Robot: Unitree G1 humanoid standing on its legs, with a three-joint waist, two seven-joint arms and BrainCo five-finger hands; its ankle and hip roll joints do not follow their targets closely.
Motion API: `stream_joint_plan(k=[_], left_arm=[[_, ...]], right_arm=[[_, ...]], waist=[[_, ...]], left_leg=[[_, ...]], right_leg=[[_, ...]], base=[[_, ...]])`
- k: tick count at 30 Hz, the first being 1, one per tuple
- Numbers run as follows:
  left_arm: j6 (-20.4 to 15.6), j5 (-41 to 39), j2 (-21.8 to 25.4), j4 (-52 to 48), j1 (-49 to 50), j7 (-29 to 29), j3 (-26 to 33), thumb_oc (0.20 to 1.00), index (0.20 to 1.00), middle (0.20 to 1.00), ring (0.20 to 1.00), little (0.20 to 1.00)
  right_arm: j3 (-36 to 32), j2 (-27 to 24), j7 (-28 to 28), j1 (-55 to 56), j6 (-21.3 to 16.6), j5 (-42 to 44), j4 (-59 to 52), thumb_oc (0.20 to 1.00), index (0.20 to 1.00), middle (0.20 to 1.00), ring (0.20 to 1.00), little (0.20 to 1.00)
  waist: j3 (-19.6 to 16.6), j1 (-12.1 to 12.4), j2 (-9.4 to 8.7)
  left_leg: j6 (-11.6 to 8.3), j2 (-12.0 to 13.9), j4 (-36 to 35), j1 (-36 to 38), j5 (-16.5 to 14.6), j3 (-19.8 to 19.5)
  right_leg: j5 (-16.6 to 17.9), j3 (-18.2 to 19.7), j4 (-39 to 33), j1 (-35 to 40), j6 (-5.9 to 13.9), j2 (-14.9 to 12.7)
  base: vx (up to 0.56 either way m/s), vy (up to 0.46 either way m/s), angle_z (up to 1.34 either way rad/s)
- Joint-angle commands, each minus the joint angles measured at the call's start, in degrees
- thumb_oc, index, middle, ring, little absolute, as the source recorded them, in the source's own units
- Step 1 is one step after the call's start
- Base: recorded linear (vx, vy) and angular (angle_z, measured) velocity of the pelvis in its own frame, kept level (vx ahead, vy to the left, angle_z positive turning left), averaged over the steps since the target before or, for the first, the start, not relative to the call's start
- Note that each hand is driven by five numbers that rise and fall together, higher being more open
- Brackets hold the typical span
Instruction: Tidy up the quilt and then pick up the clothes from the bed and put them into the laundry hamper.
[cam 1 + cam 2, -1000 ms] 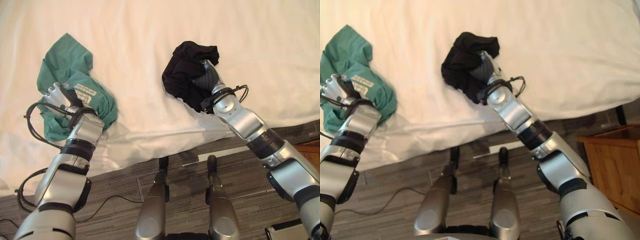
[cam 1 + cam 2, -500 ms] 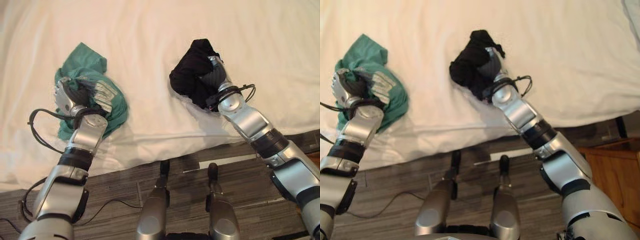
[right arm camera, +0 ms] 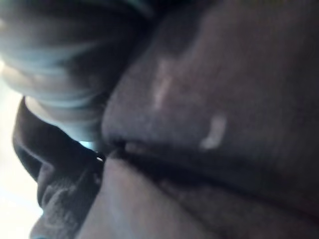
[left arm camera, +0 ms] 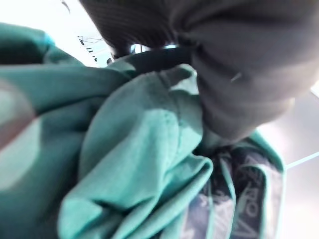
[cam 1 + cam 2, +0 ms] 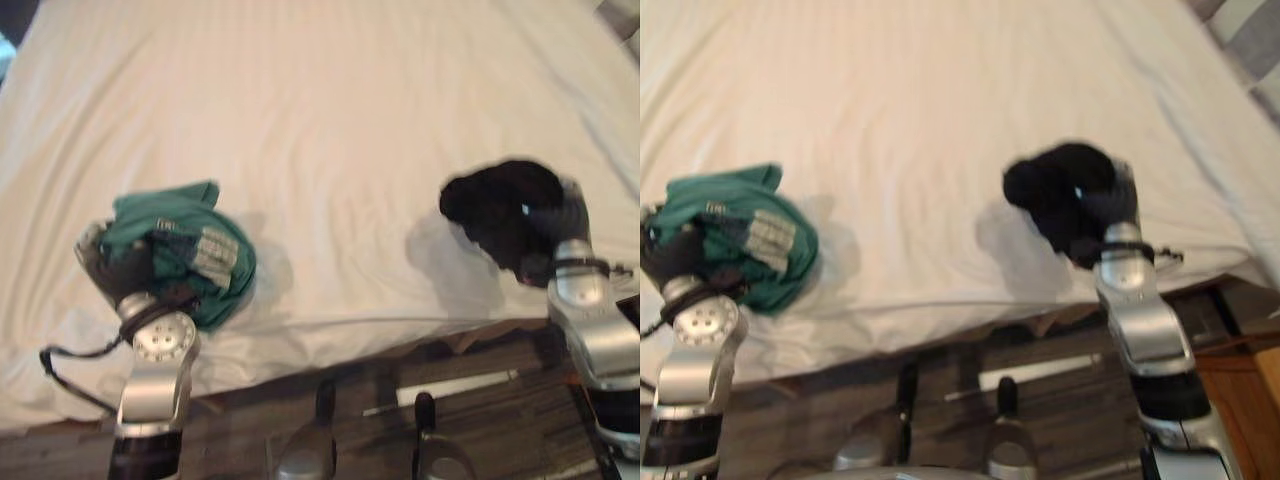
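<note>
Clothes: two bundles, one crumpled green garment [image 5: 190, 255], one bunched black garment [image 5: 500, 215].
Left hand [image 5: 118, 268]: clenched round green garment, near the white quilt [image 5: 320, 130] front edge.
Right hand [image 5: 560, 225]: grasping black garment, above quilt's front edge.
Room: bare quilt between and beyond both bundles.
Left wrist view: grey printed patch on green cloth.

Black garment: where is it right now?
The black garment is bunched in the right hand on the eye views' right, by the white quilt's near edge, well apart from the green garment.
</note>
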Motion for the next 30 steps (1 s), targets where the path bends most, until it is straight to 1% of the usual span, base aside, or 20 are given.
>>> stream_joint_plan(k=[1,2,3,7,10,12,13,15,16,18,19,20,22,23,24,26,27,28,29,30], left_arm=[[-11.4,-2.15,1.34,0.14,3.12,-3.63,-1.25,0.2,0.2,0.2,0.2,0.2],[-11.66,-2.23,1.14,0.07,3.56,-3.93,-1.37,0.2,0.2,0.2,0.2,0.2],[-12.11,-3.38,0.21,-0.17,5.19,-4.66,-2.76,0.2,0.2,0.2,0.2,0.2],[-12.39,-4.91,-0.35,0.53,6.47,-5.97,-7.08,0.2,0.2,0.2,0.2,0.2],[-11.64,-4.68,0.83,-0.42,6.37,-7.86,-10.48,0.2,0.2,0.2,0.2,0.2],[-11.39,-5.05,1.35,-0.35,6.21,-8.12,-11.81,0.2,0.2,0.2,0.2,0.2],[-11.16,-5.61,1.81,-0.17,5.9,-8.16,-12.72,0.2,0.2,0.2,0.2,0.2],[-11.07,-5.91,2.04,-0.07,5.58,-7.54,-13.88,0.2,0.2,0.2,0.2,0.2],[-10.89,-6.7,2.39,-0.27,5.19,-6.68,-15.3,0.2,0.2,0.2,0.2,0.2],[-11.11,-6.89,2.65,0.05,4.62,-4.81,-16.17,0.2,0.2,0.2,0.2,0.2],[-11.15,-7.64,3.49,0.21,3.96,-0.52,-16.88,0.2,0.2,0.2,0.2,0.2],[-11.26,-7.86,3.65,0.32,3.86,0.69,-16.9,0.2,0.2,0.2,0.2,0.2],[-11.07,-8.02,3.78,1.0,3.03,3.79,-16.72,0.2,0.2,0.2,0.2,0.2],[-10.84,-8.11,3.78,1.18,2.84,4.27,-16.62,0.2,0.2,0.2,0.2,0.2],[-10.11,-7.78,3.85,1.3,2.6,6.68,-16.4,0.2,0.2,0.2,0.2,0.2],[-9.33,-7.55,4.05,1.1,2.63,7.52,-15.98,0.2,0.2,0.2,0.2,0.2],[-8.65,-7.19,4.18,1.02,2.67,9.72,-15.67,0.2,0.2,0.2,0.2,0.2],[-8.31,-7.07,4.35,0.86,2.55,8.9,-15.23,0.2,0.2,0.2,0.2,0.2],[-8.4,-6.17,4.89,0.63,2.34,8.85,-14.84,0.2,0.2,0.2,0.2,0.2],[-8.28,-5.92,4.97,0.59,2.14,9.4,-14.84,0.2,0.2,0.2,0.2,0.2]], right_arm=[[-0.75,4.19,-1.58,5.39,-12.77,-0.25,-0.7,0.2,0.2,0.2,0.2,0.2],[-0.88,4.55,-1.68,6.06,-13.09,-0.36,-0.72,0.2,0.2,0.2,0.2,0.2],[-0.79,6.38,-2.82,8.88,-14.55,-1.06,-0.49,0.2,0.2,0.2,0.2,0.2],[0.73,8.54,-3.68,13.25,-16.14,-0.08,0.56,0.2,0.2,0.2,0.2,0.2],[1.74,8.54,-3.18,15.62,-16.69,3.78,0.91,0.2,0.2,0.2,0.2,0.2],[2.22,8.71,-3.21,16.7,-17.6,5.64,1.47,0.2,0.2,0.2,0.2,0.2],[2.67,9.03,-3.5,17.44,-18.11,6.75,1.99,0.2,0.2,0.2,0.2,0.2],[3.36,9.38,-3.96,17.96,-18.62,7.64,2.37,0.2,0.2,0.2,0.2,0.2],[3.92,9.77,-3.56,18.88,-18.77,8.73,2.65,0.2,0.2,0.2,0.2,0.2],[4.26,9.79,-2.37,19.4,-19.57,8.23,3.26,0.2,0.2,0.2,0.2,0.2],[4.72,9.16,1.05,20.13,-20.02,8.48,3.17,0.2,0.2,0.2,0.2,0.2],[4.88,8.92,2.03,20.31,-20.23,8.3,3.06,0.2,0.2,0.2,0.2,0.2],[5.75,8.06,4.2,20.35,-20.63,7.95,2.48,0.2,0.2,0.2,0.2,0.2],[6.18,7.82,4.49,20.22,-20.65,7.8,2.41,0.2,0.2,0.2,0.2,0.2],[7.28,7.32,5.59,19.83,-21.23,7.53,2.1,0.2,0.2,0.2,0.2,0.2],[8.27,6.9,5.58,19.02,-21.09,7.71,1.9,0.2,0.2,0.2,0.2,0.2],[8.98,6.65,7.29,18.37,-21.09,7.36,1.76,0.2,0.2,0.2,0.2,0.2],[9.92,5.98,5.12,17.13,-20.67,7.76,1.81,0.2,0.2,0.2,0.2,0.2],[11.9,4.93,1.49,14.26,-20.23,8.77,2.27,0.2,0.2,0.2,0.2,0.2],[12.32,4.64,1.42,13.63,-19.87,8.82,2.3,0.2,0.2,0.2,0.2,0.2]], waist=[[-10.93,-0.45,-2.41],[-11.14,-0.5,-2.41],[-11.64,-0.9,-2.39],[-12.8,-2.27,-2.49],[-13.17,-4.08,-2.47],[-13.14,-4.95,-2.39],[-13.03,-5.85,-2.32],[-12.88,-6.63,-2.3],[-12.59,-8.05,-2.18],[-12.31,-8.89,-2.0],[-11.88,-10.13,-1.68],[-11.78,-10.34,-1.6],[-11.5,-10.27,-1.39],[-11.46,-10.01,-1.36],[-11.47,-9.05,-1.35],[-11.6,-8.02,-1.48],[-11.72,-7.15,-1.6],[-11.85,-5.95,-1.72],[-11.51,-3.8,-2.01],[-11.57,-3.28,-1.99]], left_leg=[[2.57,-1.5,-0.38,2.11,-4.0,-0.82],[2.58,-1.49,-0.38,2.31,-4.29,-0.89],[2.58,-1.3,-0.38,2.73,-4.35,-1.1],[2.51,-0.83,-0.38,3.52,-4.5,-1.25],[2.56,-0.32,-0.38,4.26,-4.68,-0.44],[2.55,-0.08,-0.38,4.69,-4.83,0.11],[2.54,0.11,-0.38,5.12,-5.01,0.7],[2.6,0.24,-0.38,5.52,-5.19,1.37],[2.74,0.16,-0.15,6.43,-6.11,2.05],[3.0,0.01,-0.04,6.9,-6.4,2.49],[3.26,-0.13,0.11,7.65,-6.72,2.73],[3.28,-0.09,0.14,7.8,-6.73,2.76],[3.22,0.19,0.12,7.79,-6.41,2.33],[3.2,0.23,0.06,7.66,-6.22,1.87],[3.09,0.34,-0.15,7.32,-5.81,0.85],[2.86,0.35,-0.3,6.85,-5.37,-0.64],[2.69,0.31,-0.38,6.55,-5.15,-1.51],[2.27,0.65,-0.38,5.39,-4.05,-2.83],[1.52,1.27,-0.22,3.72,-2.78,-6.48],[1.31,1.55,-0.21,3.05,-2.29,-7.24]], right_leg=[[-0.74,2.82,4.12,-1.76,-0.2,0.07],[-1.0,2.75,4.05,-1.49,-0.22,0.12],[-1.14,2.63,4.03,-1.0,-0.39,0.41],[-1.39,3.46,4.28,-0.55,-0.37,0.87],[-1.21,5.5,4.7,-0.9,0.14,0.88],[-1.02,6.63,4.87,-1.22,0.47,0.82],[-0.8,7.61,4.93,-1.5,0.83,0.68],[-0.49,8.61,4.98,-1.87,1.13,0.69],[-0.46,10.07,4.73,-1.67,1.5,0.74],[-0.17,11.56,4.88,-1.98,1.71,1.02],[0.32,13.83,5.05,-2.41,2.02,1.57],[0.39,14.24,5.08,-2.48,2.03,1.67],[0.38,14.6,5.3,-2.69,1.88,1.79],[0.29,14.28,5.39,-2.7,1.78,1.74],[0.01,13.24,5.61,-2.73,1.59,1.48],[-0.42,11.73,5.87,-2.7,1.39,1.23],[-0.64,10.88,5.95,-2.7,1.22,1.06],[-1.09,9.57,6.65,-3.14,0.85,1.02],[-2.77,8.29,8.34,-3.46,-0.21,1.66],[-3.02,8.2,8.61,-3.75,-0.54,1.9]], base=[[0.03,-0.133,-0.06],[0.04,-0.153,-0.04],[0.03,-0.082,-0.02],[0.01,-0.084,-0.03],[0.01,-0.04,-0.1],[0.0,-0.028,-0.22],[-0.01,-0.02,-0.21],[0.0,-0.026,-0.42],[0.01,-0.017,-0.43],[0.01,0.0,-0.48],[0.0,0.005,-0.77],[0.0,0.006,-0.79],[-0.02,-0.014,-0.66],[-0.04,-0.051,-0.44],[-0.04,-0.056,-0.08],[-0.03,-0.082,0.2],[-0.09,-0.132,0.46],[-0.18,-0.262,0.62],[-0.19,-0.261,0.88],[-0.18,-0.314,1.46]])
